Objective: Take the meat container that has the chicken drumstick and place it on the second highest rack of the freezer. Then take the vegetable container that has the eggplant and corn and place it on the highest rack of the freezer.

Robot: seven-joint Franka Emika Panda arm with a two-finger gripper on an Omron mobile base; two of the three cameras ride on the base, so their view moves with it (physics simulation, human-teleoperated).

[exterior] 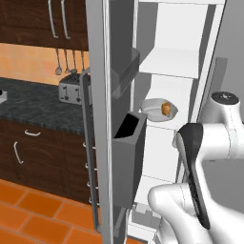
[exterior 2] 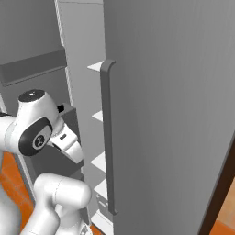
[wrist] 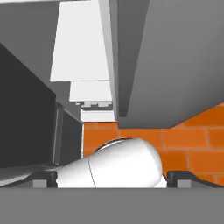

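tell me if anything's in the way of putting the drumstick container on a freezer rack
The container with the chicken drumstick already sits on a rack inside the open freezer, so nothing visible blocks it. The freezer door stands open at the left, and the rack above looks bare. The gripper is open, pointing down at the floor.

The white arm [exterior: 209, 157] rises from the lower right of the left base view, bends at a rounded lower joint, climbs along a link with a dark stripe, and turns at a capped upper joint near the right edge. In the right base view the same arm [exterior 2: 39, 133] rises at the lower left, its dark-faced joint sitting high and a short white wrist segment angling downward from it. In the hand view the gripper [wrist: 112, 177] points steeply down, its two dark fingertips [wrist: 179, 176] standing wide apart with nothing between them.
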